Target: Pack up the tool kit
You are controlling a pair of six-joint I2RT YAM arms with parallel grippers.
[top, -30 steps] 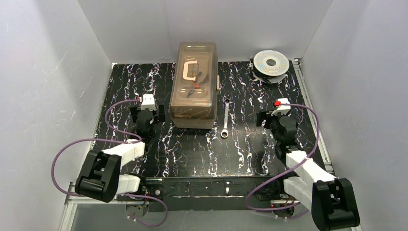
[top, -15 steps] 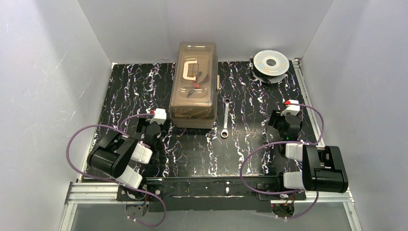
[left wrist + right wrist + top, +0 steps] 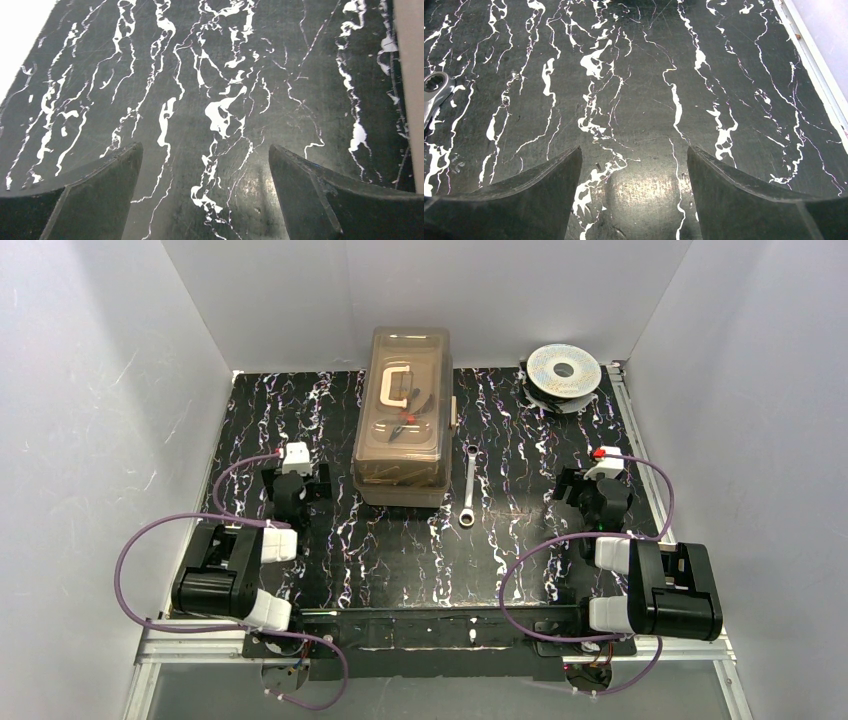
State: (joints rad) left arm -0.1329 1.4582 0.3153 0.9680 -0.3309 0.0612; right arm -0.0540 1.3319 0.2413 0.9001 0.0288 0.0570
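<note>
The beige toolbox [image 3: 402, 418] with its smoky-brown lid shut and pale C-shaped handle [image 3: 396, 388] stands at the back middle of the table; small tools show dimly through the lid. Its beige wall shows at the right edge of the left wrist view [image 3: 412, 75]. My left gripper [image 3: 291, 502] is open and empty, low over the table just left of the box's near end; it also shows in the left wrist view [image 3: 205, 155]. My right gripper [image 3: 597, 500] is open and empty over the table at the right; it also shows in the right wrist view [image 3: 634, 155].
A silver wrench [image 3: 468, 485] lies on the black marbled table just right of the toolbox; its ring end shows in the right wrist view [image 3: 435, 86]. A round silver wire spool [image 3: 563, 368] sits at the back right. White walls enclose the table, with a metal rail [image 3: 640, 460] along the right edge.
The left arm folded back and its gripper swung left and slightly back, away from the toolbox's near corner. The right arm folded back and its gripper moved down and to the right.
</note>
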